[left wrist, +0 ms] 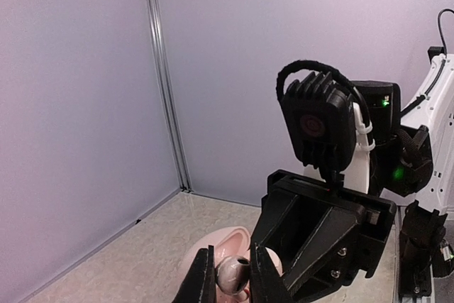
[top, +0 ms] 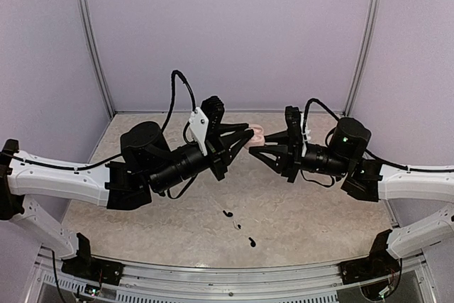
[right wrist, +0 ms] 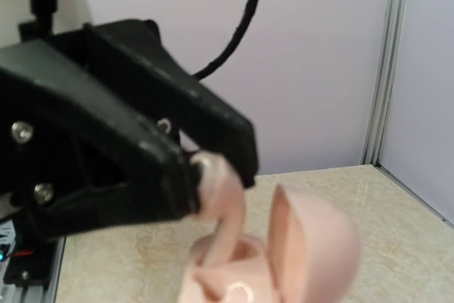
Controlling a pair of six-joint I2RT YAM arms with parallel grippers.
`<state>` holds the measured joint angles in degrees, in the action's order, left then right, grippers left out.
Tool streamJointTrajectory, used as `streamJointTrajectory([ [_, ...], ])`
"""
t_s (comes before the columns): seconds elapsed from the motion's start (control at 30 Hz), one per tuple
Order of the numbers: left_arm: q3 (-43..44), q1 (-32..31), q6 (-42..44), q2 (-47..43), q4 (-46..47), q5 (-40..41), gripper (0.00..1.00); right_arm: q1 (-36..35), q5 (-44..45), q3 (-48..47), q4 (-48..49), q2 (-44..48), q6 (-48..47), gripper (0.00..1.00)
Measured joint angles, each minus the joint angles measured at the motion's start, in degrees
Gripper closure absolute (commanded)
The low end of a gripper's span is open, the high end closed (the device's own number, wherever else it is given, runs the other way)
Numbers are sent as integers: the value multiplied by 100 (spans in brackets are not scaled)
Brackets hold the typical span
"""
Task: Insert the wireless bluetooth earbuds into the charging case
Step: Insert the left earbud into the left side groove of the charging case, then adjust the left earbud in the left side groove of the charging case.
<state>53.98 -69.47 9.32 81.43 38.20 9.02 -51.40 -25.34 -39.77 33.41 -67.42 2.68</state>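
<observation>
The charging case (top: pixel 258 135) here is pale pink, not black, and is held up in mid-air between the two arms with its lid open. It also shows in the left wrist view (left wrist: pixel 221 243) and in the right wrist view (right wrist: pixel 312 246). My left gripper (left wrist: pixel 233 279) is shut on a small pinkish earbud (left wrist: pixel 236 273) just above the case's wells. The right wrist view shows that earbud's stem (right wrist: pixel 223 211) reaching down into a well. My right gripper (top: pixel 261 148) grips the case from the right; its own fingers are out of the right wrist view. No black case is in view.
Three small black bits (top: pixel 228 213) lie on the beige table (top: pixel 312 218) in front of the arms; I cannot tell what they are. Lilac walls close in the back and sides. The two grippers nearly touch above the middle of the table.
</observation>
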Motion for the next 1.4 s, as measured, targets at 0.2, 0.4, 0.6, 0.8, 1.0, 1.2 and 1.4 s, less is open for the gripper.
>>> streamJointTrajectory([
  [0.2, 0, 9, 0, 42, 37, 50, 93, 0, 81, -9, 57, -57, 199, 100],
  [0.4, 0, 7, -15, 42, 39, 72, 88, 0, 170, -39, 63, -57, 267, 100],
  [0.6, -2, 9, -31, 44, 24, 70, 86, 0, 232, -68, 63, -57, 269, 100],
  [0.8, -2, 7, -24, 46, -59, 66, 80, 0, 249, -70, 33, -57, 240, 100],
  [1.0, 0, 0, -24, 46, -251, 66, 70, -9, 282, -74, 9, -57, 164, 100],
  [1.2, 0, 0, -7, -20, -437, 48, 56, -9, 341, -74, -42, -55, 127, 100],
  [1.4, -61, 0, 11, -339, -623, 42, 42, -9, 345, -72, -107, -17, 48, 100],
])
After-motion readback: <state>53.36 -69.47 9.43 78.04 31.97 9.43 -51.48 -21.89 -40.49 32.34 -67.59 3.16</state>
